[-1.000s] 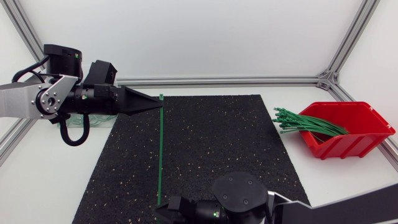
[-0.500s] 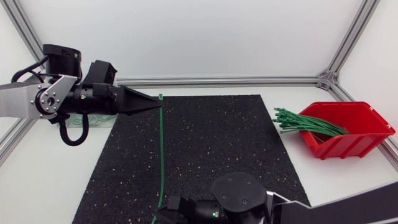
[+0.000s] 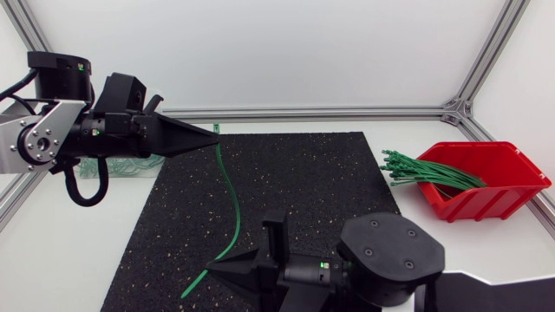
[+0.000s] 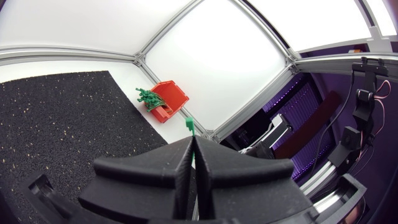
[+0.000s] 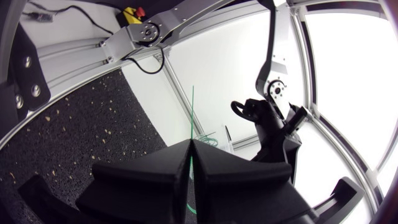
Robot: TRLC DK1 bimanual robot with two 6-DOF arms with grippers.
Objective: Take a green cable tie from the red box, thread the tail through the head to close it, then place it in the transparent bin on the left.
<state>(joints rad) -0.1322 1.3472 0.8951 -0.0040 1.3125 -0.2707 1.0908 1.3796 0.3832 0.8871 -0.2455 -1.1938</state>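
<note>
Where the overhead camera looks down on the white table (image 3: 78, 251), a black speckled rubber mat (image 3: 303, 182) fills the centre of the frame. At the upper left, the matte black left gripper (image 3: 211, 134) points toward the middle, its wedge fingers pressed together on the head end of a thin green cable tie (image 3: 238, 208). The tie hangs down from there in a long bow across the mat to the lower centre, where the matte black right gripper (image 3: 211, 270) is clamped on it near the tail; a short tip sticks out past the fingers toward the lower left. The tie is not closed into a loop. A transparent bin (image 3: 130, 168) sits partly hidden behind the left arm at the upper left. At the right of the frame, well apart from both arms, a red plastic box (image 3: 490, 201) holds a bundle of green cable ties (image 3: 429, 171) poking over its near edge. In the left wrist view, the gripper's two fingers meet tightly, with the tie's small square head showing just ahead of their tips; the red box lies far ahead across the mat. In the right wrist view, the fingers likewise grip tight, and the green strap rises straight out from between them, with the other arm beyond it.
</note>
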